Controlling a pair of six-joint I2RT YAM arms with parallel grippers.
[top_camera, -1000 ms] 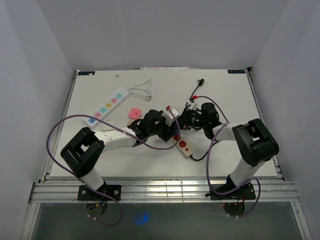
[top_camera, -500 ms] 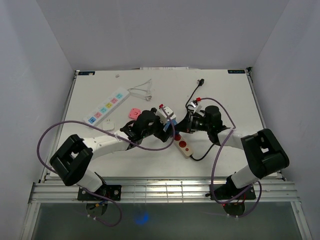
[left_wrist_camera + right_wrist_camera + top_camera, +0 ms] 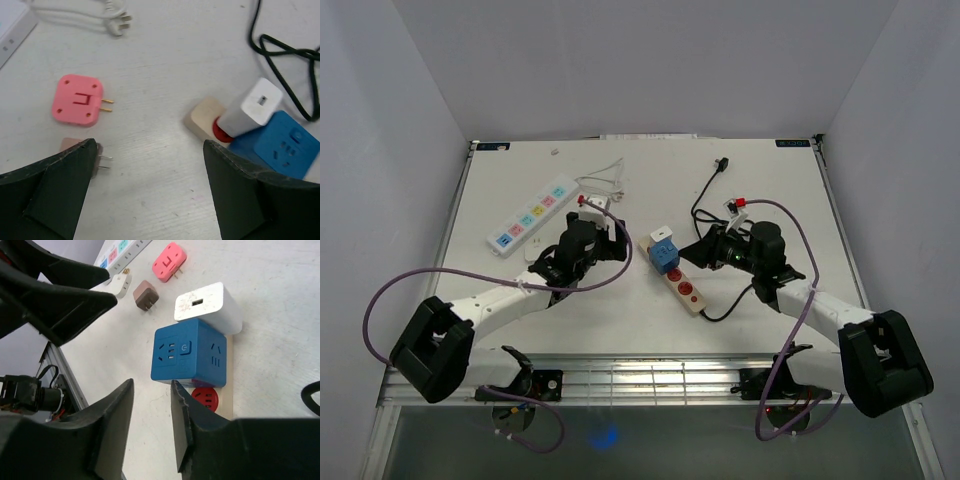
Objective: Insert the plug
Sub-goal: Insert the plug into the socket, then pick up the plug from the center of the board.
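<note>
Plug count near the right gripper (image 3: 151, 385), its fingers slightly apart and empty: one blue plug (image 3: 192, 352) seated on one beige strip (image 3: 692, 295) mid-table, touching one white charger (image 3: 210, 307). The left gripper (image 3: 150, 147) gaped wide, empty, over one pink plug (image 3: 77, 98) and one brown plug (image 3: 145, 294).

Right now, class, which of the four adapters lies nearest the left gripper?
The brown adapter, loose right beside the left gripper. The pink adapter lies farther off; the blue adapter and white adapter sit plugged into the strip.
</note>
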